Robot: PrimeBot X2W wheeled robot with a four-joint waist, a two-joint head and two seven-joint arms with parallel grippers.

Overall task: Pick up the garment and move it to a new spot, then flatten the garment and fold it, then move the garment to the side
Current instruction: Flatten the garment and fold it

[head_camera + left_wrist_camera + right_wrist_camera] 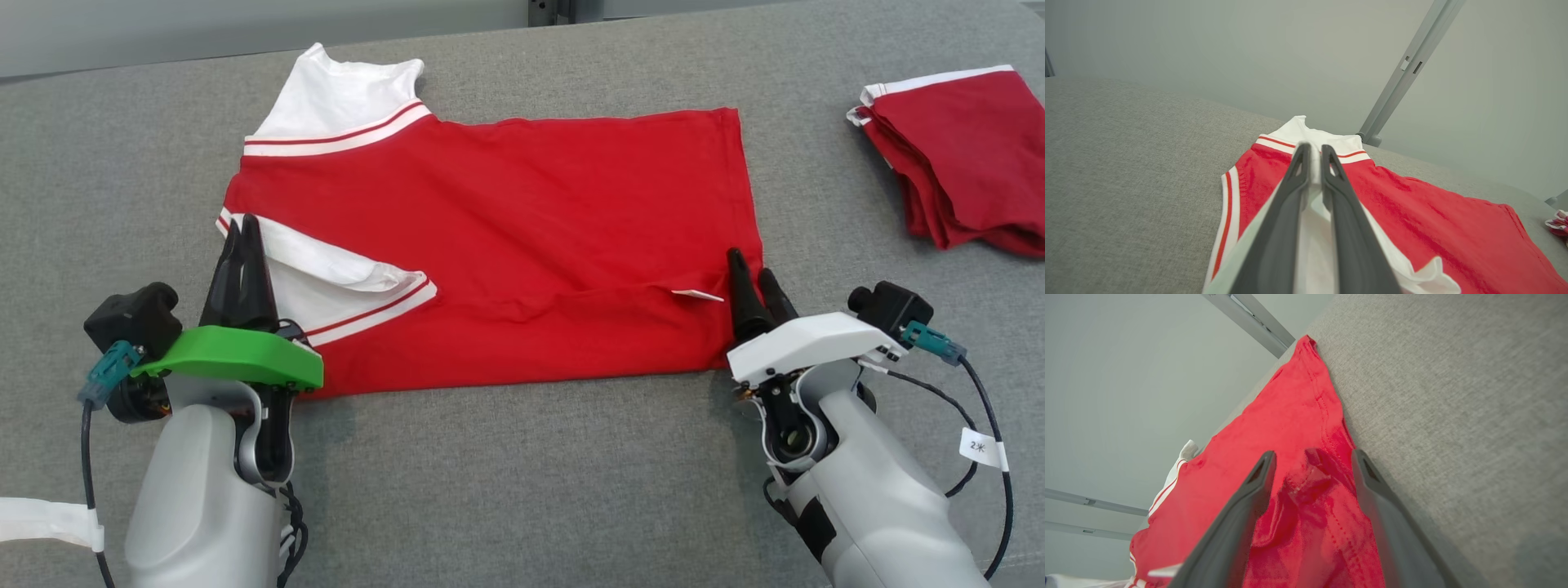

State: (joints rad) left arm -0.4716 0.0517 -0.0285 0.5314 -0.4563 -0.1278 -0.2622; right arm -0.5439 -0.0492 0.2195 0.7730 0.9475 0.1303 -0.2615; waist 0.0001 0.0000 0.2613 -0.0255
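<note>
Grey cloth surface (pixel 522 474) bears the red garment (pixel 522 212); right tool (pixel 752 264) released, left tool (pixel 241 222) impossible to tell.

I see the garment (pixel 522 204), a red T-shirt with white sleeves trimmed in red stripes, spread on the grey fabric surface (pixel 522 490), neck end left, hem right. Its near long edge is folded over the body. The near sleeve (pixel 326 265) lies on top, and 1 small white tag (pixel 698 295) pokes out by the hem.
</note>
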